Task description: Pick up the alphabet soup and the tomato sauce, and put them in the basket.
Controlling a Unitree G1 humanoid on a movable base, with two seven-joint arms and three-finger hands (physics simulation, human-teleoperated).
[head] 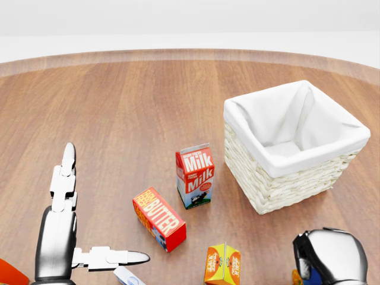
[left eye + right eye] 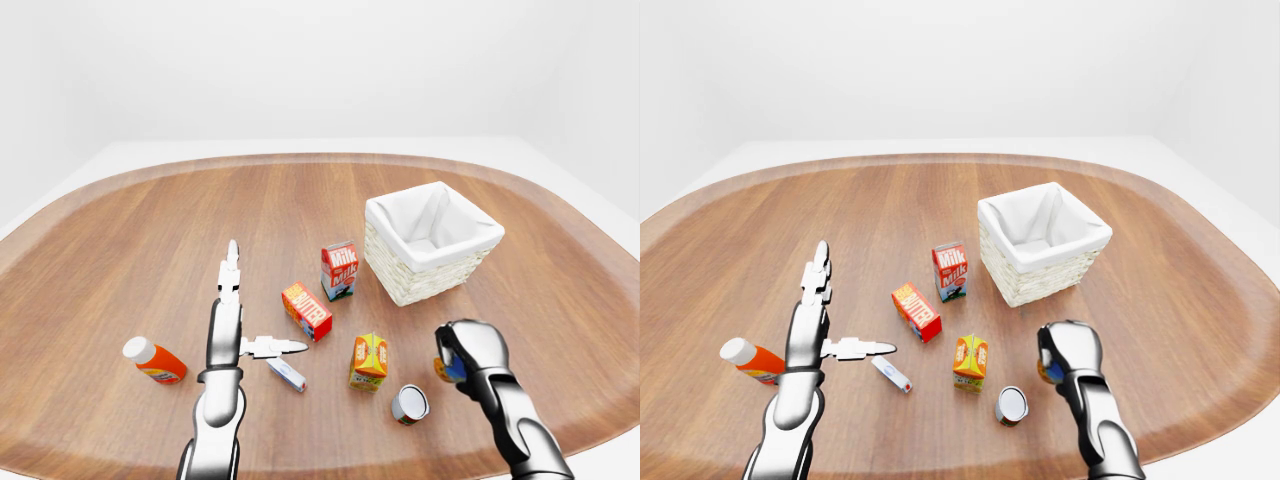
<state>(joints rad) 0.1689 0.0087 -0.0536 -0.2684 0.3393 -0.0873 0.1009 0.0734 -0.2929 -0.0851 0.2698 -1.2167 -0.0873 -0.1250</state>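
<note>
Right hand (image 2: 468, 350): I had its fingers curled shut round a blue-and-orange can, presumably the alphabet soup (image 2: 446, 370), low right in the left-eye view.
Left hand (image 2: 233, 330): I held its fingers spread, above the counter (image 2: 150, 230).
Tomato sauce (image 2: 409, 404): can lying just left of my right hand.
Basket (image 2: 431, 241): upper right, beside the milk carton (image 2: 339, 270).
</note>
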